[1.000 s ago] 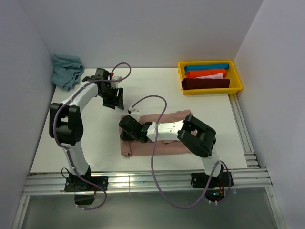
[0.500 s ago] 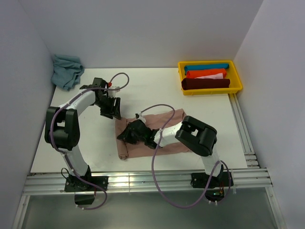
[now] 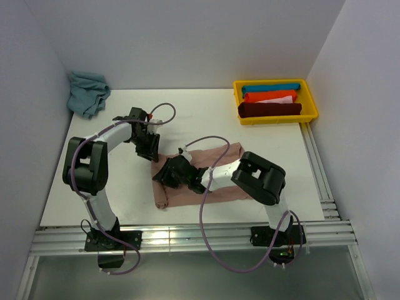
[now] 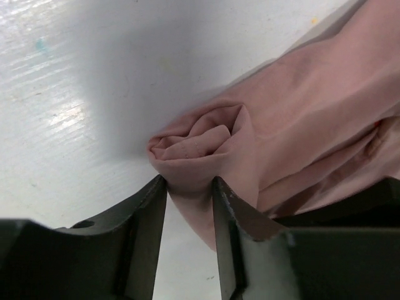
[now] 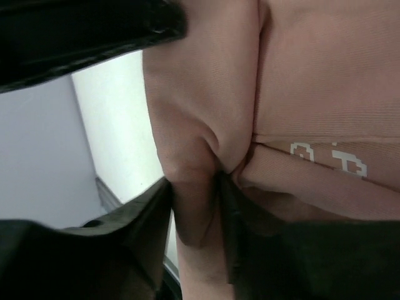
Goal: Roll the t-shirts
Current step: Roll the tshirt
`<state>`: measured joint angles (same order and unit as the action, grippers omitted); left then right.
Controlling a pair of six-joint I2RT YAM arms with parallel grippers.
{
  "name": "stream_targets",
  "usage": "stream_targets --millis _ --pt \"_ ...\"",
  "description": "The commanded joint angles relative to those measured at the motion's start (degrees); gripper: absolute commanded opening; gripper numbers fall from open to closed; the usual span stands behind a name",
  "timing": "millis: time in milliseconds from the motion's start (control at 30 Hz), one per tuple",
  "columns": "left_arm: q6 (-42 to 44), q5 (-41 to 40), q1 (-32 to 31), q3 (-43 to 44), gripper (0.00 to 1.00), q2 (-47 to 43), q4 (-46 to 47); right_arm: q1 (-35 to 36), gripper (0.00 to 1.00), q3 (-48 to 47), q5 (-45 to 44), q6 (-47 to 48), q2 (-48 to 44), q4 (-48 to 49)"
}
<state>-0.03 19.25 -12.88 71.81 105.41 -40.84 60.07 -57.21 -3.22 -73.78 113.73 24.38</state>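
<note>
The table [image 3: 119,187] carries the pink t-shirt [image 3: 184,197], whose rolled edge sits between my jaws. My left gripper [image 4: 190,184] clamps one end and my right gripper [image 5: 194,181] opens around the same edge just beside it. The print [image 5: 325,156] lies just beside my right jaws.

My left arm [image 3: 94,164] rises from its base at the near left, bends at the elbow and reaches right toward the centre, wrist tipped down. The left gripper [image 4: 187,187] has its jaws drawn close on a rolled fold of the pink t-shirt [image 4: 300,112]. My right arm [image 3: 259,178] folds at the elbow and lies low, forearm stretched left. The right gripper [image 5: 195,187] sits just nearer than the left one, jaws opening around a fold of the same cloth.
</note>
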Motion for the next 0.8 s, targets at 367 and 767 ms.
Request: stream_targets --millis 367,767 --pt "-2.3 -6.9 -3.0 5.1 0.17 2.9 -0.6 5.4 0.52 -9.9 -16.1 6.4 -7.5 -27.9" --pt "-2.7 -6.8 -4.2 6.8 0.18 3.2 -1.3 10.0 0.27 -9.3 -18.8 4.3 -7.8 -33.1"
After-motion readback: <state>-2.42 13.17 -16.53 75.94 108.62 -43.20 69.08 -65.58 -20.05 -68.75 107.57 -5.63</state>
